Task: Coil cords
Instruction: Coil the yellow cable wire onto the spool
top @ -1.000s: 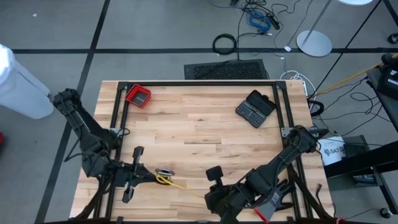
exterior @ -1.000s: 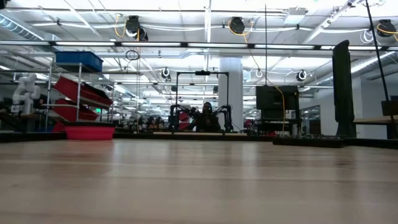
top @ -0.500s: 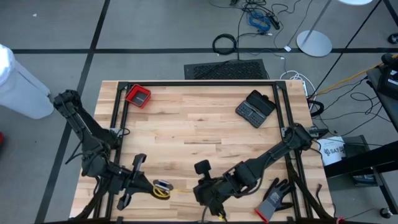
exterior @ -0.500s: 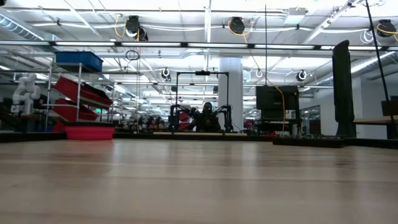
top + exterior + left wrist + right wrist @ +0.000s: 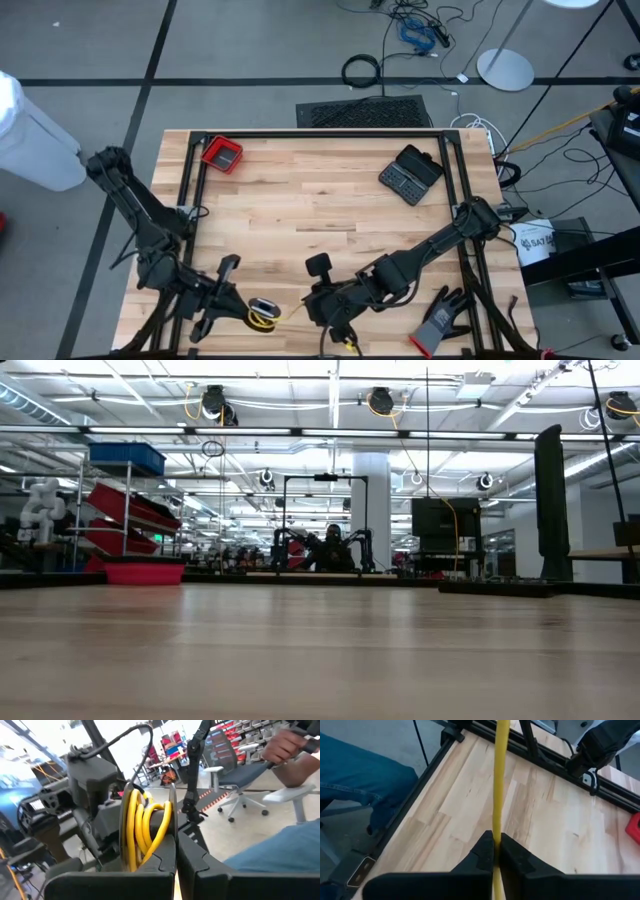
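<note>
I keep the left gripper (image 5: 175,847) clamped on the rim of the yellow cord's (image 5: 142,827) spool while the right gripper (image 5: 495,851), just beside it, pinches the free run taut for wrapping.

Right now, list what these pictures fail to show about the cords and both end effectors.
- Black cord: not seen in either gripper.
- Yellow cord: coil partly hidden by the left end effector in the left wrist view; tiny in the high view.
- Cord's free end: cut off at the bottom edge behind the right end effector in the right wrist view.
- Low view: shows neither arm nor cord, only the table, a red bin and the room behind.
</note>
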You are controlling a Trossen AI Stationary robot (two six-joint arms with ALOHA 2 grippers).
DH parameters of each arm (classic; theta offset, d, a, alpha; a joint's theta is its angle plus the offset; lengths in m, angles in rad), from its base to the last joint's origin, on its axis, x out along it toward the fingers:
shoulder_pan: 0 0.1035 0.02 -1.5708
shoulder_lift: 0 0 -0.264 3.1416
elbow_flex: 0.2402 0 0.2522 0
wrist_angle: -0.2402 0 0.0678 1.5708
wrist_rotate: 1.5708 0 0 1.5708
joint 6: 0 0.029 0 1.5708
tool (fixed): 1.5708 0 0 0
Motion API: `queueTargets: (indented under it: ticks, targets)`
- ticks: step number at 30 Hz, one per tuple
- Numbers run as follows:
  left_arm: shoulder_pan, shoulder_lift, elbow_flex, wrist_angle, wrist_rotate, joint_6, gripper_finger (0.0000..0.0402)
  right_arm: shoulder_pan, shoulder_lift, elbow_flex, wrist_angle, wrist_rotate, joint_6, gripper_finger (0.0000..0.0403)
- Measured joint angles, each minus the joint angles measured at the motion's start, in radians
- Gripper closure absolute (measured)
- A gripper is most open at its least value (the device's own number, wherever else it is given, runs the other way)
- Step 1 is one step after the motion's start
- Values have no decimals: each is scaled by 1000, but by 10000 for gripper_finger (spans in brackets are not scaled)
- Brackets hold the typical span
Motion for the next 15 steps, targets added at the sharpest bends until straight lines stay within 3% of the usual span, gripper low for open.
queueTargets:
  ticks: [10, 15]
  targets:
    - [2, 14, 0, 48, -8, 25, 401, 7, 6, 0, -14, -71, 85, 366]
    - [2, 14, 0, 18, -83, 25, 401, 36, 6, 0, -65, -79, 131, 345]
